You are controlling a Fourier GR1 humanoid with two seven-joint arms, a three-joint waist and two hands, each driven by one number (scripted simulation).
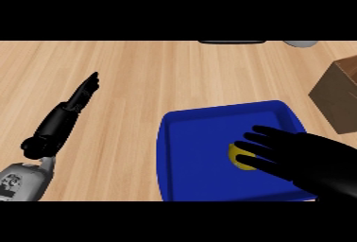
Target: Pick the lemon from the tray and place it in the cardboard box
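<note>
Lemon (239,158): in the head view you see a good part of it, yellow, on the floor of the blue tray (202,142), directly under the fingertips of the right hand (307,160); the rest is hidden by the fingers.
Right hand: its fingers reach out nearly straight over the lemon from the right side, but you cannot tell from here if they already close around it or only lie on top.
Left hand (82,97): far to the left of the tray, fingers straight, resting and holding nothing.
Cardboard box (342,94): beyond the right hand and to its right, at the edge of the view, well apart from the lemon.
Risk, rolling: I think the lemon, being round, can roll away toward the left tray wall if the fingers press on its top before the thumb supports it.
Risk, blind grasp: the hand partly covers the fruit, so you may lift with nothing inside.
Risk, box wall: the carry goes up and right; if the lift is low, the hand may hit the tray rim or the near box wall.
</note>
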